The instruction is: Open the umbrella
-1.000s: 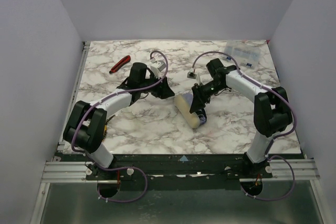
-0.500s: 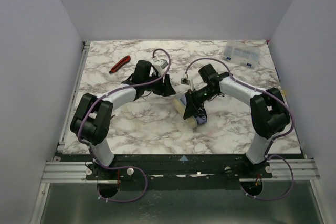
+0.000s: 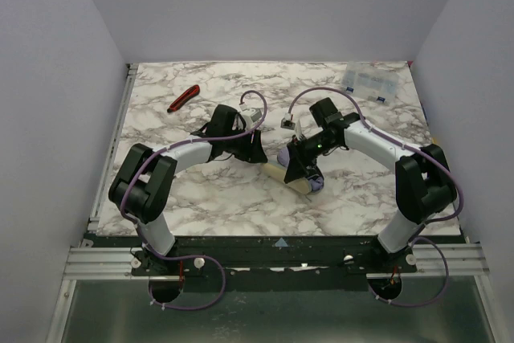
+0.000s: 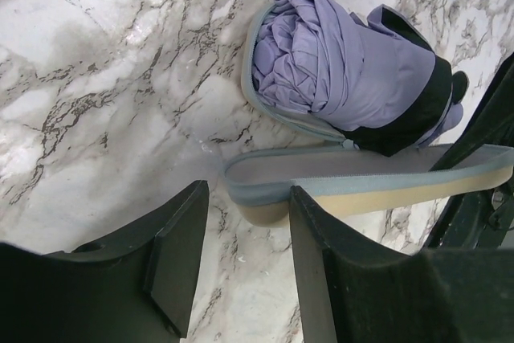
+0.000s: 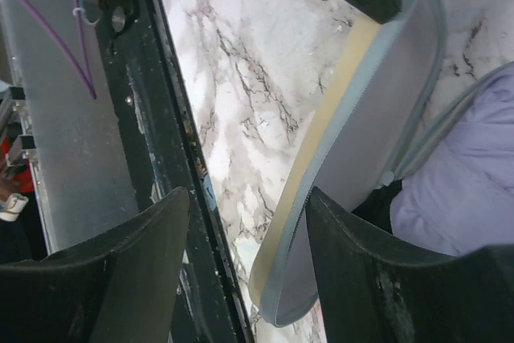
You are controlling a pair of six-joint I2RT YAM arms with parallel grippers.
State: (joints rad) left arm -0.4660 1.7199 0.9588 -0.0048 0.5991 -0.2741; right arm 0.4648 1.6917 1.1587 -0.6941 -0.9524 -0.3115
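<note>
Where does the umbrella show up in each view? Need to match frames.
Top external: umbrella just right of the picture's centre, a small lavender patch, mostly hidden.
Left wrist: upper right, lavender folds with a black band.
Right wrist: right edge, cut off by the frame.
Shared landmark: the cream-backed flap right beside it in all three views.

No legible text, label or number
</note>
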